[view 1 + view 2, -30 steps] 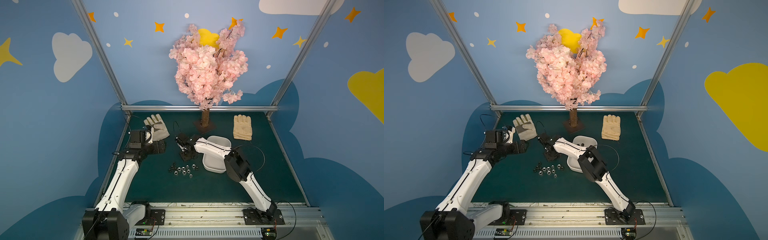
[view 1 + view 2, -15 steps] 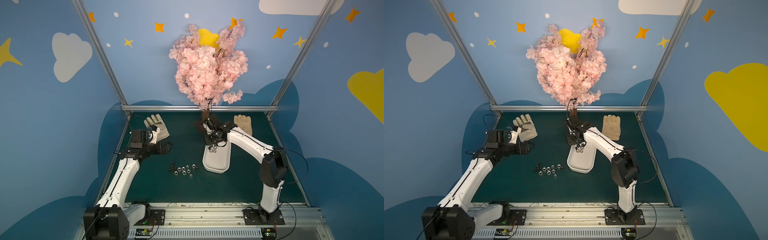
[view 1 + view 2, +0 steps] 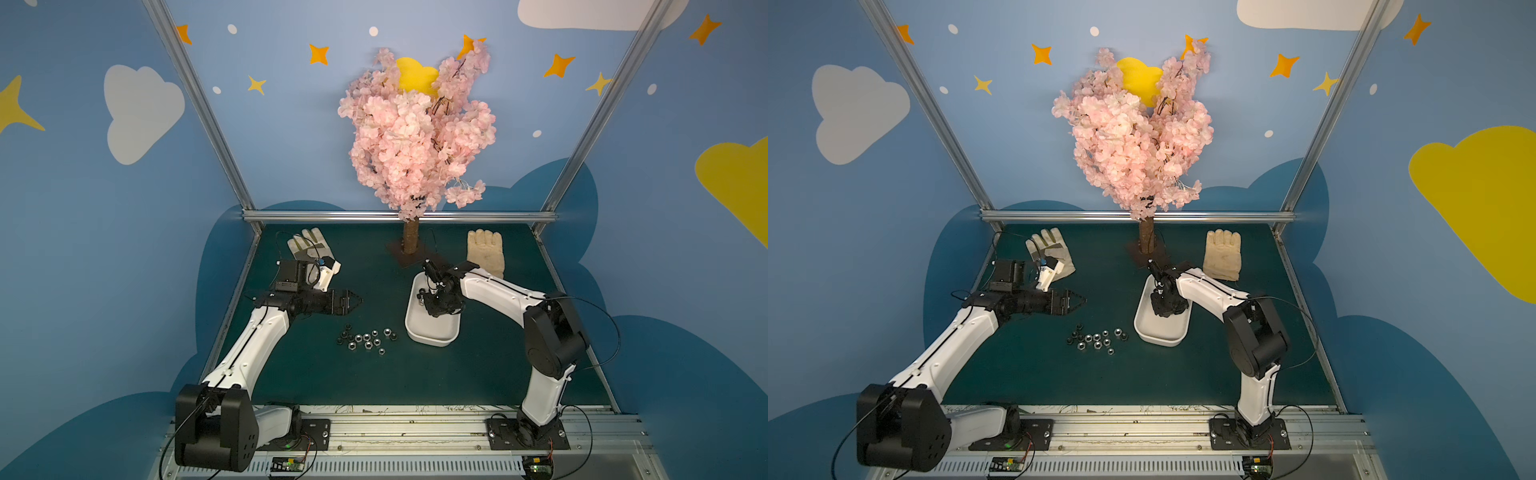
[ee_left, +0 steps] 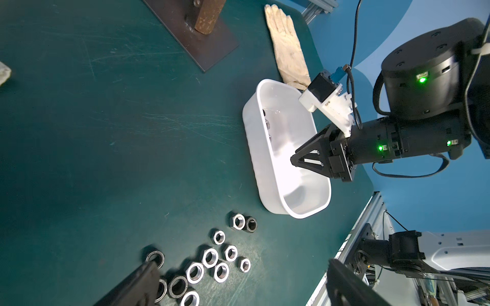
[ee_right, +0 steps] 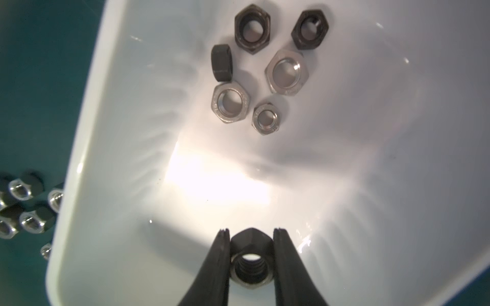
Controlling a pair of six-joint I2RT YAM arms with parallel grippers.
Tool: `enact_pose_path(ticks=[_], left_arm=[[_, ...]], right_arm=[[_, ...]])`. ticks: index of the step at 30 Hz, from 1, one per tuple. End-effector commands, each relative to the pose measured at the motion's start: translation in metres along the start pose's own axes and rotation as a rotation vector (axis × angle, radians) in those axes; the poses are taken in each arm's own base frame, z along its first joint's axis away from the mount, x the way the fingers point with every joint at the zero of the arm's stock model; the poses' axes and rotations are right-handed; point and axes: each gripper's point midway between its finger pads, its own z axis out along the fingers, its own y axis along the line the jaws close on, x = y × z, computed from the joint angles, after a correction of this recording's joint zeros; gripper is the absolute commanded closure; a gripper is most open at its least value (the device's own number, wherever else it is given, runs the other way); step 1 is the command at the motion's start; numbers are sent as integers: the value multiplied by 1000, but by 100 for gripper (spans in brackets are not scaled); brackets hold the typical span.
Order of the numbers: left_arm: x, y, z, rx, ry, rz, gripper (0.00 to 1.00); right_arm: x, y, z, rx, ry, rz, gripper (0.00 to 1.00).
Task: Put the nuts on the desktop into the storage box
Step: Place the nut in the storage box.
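We find the right gripper [image 5: 251,234] closed narrowly on one black nut [image 5: 251,265], with a fingertip on each of two opposite flats and the bore facing the wrist camera. The gripper hangs over the middle of the box [image 3: 432,340]. We cannot tell whether the nut touches the box floor.

Six nuts [image 5: 230,102] lie loose in the 12 o'clock half of the box. Three silver and two black ones lie flat, and one black one stands on edge.

In both top views the box stands near the centre of the desktop [image 3: 332,382], its long axis running from 12 to 6 o'clock. A pile [image 3: 368,338] of about a dozen silver and black nuts lies on the desktop at 9 o'clock of the box's near end. It is near the box but not touching it.

The left gripper [image 3: 358,300] hovers at 12 o'clock of the pile, pointing toward 3 o'clock. In its wrist view the jaws stand wide apart with nothing between them.

One glove [image 3: 309,249] lies at 11 o'clock of the desktop and a second glove [image 3: 485,253] at 1 o'clock. The tree [image 3: 415,137] stands at 12 o'clock.
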Motion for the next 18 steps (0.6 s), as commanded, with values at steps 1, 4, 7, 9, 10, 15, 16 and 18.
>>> enact_pose_path(ticks=[1, 4, 7, 9, 10, 15, 16, 18], left_arm=[[-6, -4, -5, -6, -11, 24, 0], [-6, -7, -4, 15, -8, 22, 0], [-5, -4, -4, -2, -3, 22, 0], [-5, 1, -5, -35, -6, 26, 0], [-6, 2, -6, -51, -13, 30, 0], [-9, 15, -12, -142, -33, 34, 0], [-9, 15, -12, -146, -36, 35, 0], [-10, 18, -14, -166, -44, 33, 0]], right_arm=[[-2, -2, 13, 5, 16, 19, 88], [-8, -2, 21, 20, 21, 22, 82], [-17, 1, 21, 25, 18, 22, 73], [-23, 1, 14, 38, -5, 14, 63], [-25, 1, 10, 44, -17, 8, 59], [-36, 7, -24, 72, -103, -28, 42], [-37, 9, -31, 74, -118, -35, 42], [-41, 20, -47, 64, -162, -72, 41]])
